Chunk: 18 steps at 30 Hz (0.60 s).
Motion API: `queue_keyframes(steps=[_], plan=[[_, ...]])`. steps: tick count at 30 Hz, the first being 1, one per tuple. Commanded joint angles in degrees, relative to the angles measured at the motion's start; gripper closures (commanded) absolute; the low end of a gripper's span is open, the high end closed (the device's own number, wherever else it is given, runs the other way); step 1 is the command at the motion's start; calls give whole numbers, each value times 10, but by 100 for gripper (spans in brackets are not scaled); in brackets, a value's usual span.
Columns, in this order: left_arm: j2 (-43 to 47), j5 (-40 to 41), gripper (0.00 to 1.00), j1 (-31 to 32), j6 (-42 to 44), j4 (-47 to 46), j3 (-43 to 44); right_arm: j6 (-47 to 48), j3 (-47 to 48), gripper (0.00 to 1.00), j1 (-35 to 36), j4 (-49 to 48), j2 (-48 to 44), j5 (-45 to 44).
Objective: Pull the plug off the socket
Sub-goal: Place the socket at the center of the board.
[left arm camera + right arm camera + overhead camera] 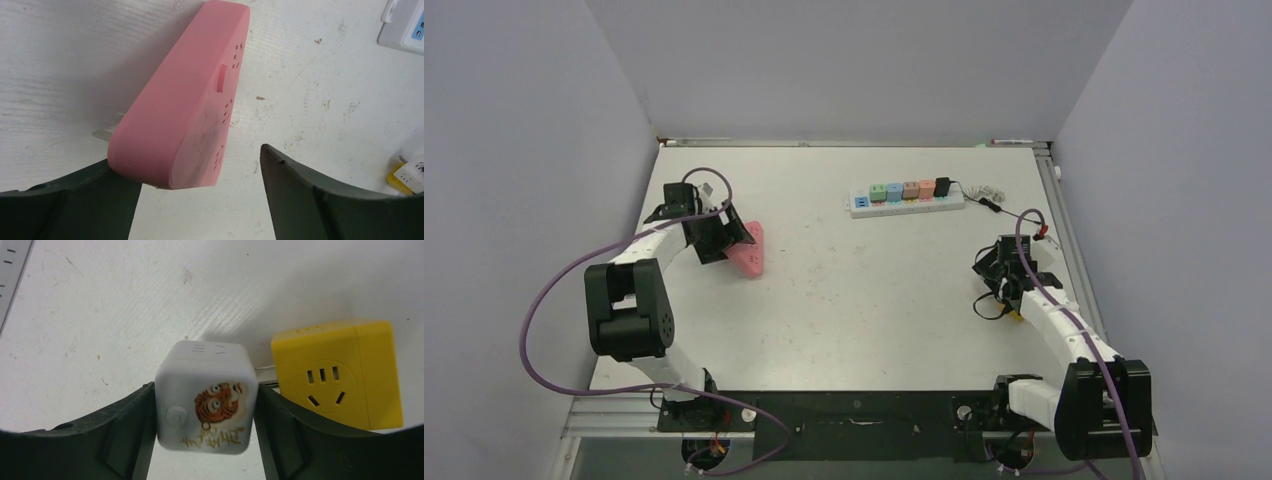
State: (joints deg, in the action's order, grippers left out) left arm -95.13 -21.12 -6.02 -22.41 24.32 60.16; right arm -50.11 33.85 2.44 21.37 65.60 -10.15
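the right gripper [205,390] is open around the white cube plug [206,399], the one with a small tiger picture on its face; the jaws stand on two opposite sides of the cube, with no firm hold yet for a straight pull. this plug is at the right side of the table [854,290], just beside the yellow cube socket [337,372]. in the narrow gap between the two cubes something like metal pins [266,376] shows, so i judge the plug is partly out or nearly out, but i cannot tell whether the pins are free of the socket. nothing holds the yellow cube down, so it could be dragged along with the plug; a short pull away from it, toward the left, seems the needed move once the jaws are closed. the left gripper [192,157] is released: one jaw touches the lower corner of a pink socket block [185,100], which stands tilted on its edge at the left side of the table, and the other jaw stands apart from it, so this arm grasps nothing. a white power strip [924,203] with coloured adapters lies at the far side, well apart from both arms
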Motion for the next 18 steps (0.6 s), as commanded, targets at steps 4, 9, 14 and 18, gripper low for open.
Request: queue_keyframes(steps=[4, 9, 14, 18], plan=[[20, 48, 12, -17, 6, 14, 27, 2, 39, 24, -6, 19, -45, -63], [40, 101, 4, -26, 18, 28, 33, 11, 58, 13, -6, 28, -59, -76], [76, 162, 4, -26, 30, 33, 32, 67, 71, 8, -4, -13, -69, -49], [105, 176, 4, -9, 41, 21, 23, 116, 81, 1, 10, -79, -57, 25]])
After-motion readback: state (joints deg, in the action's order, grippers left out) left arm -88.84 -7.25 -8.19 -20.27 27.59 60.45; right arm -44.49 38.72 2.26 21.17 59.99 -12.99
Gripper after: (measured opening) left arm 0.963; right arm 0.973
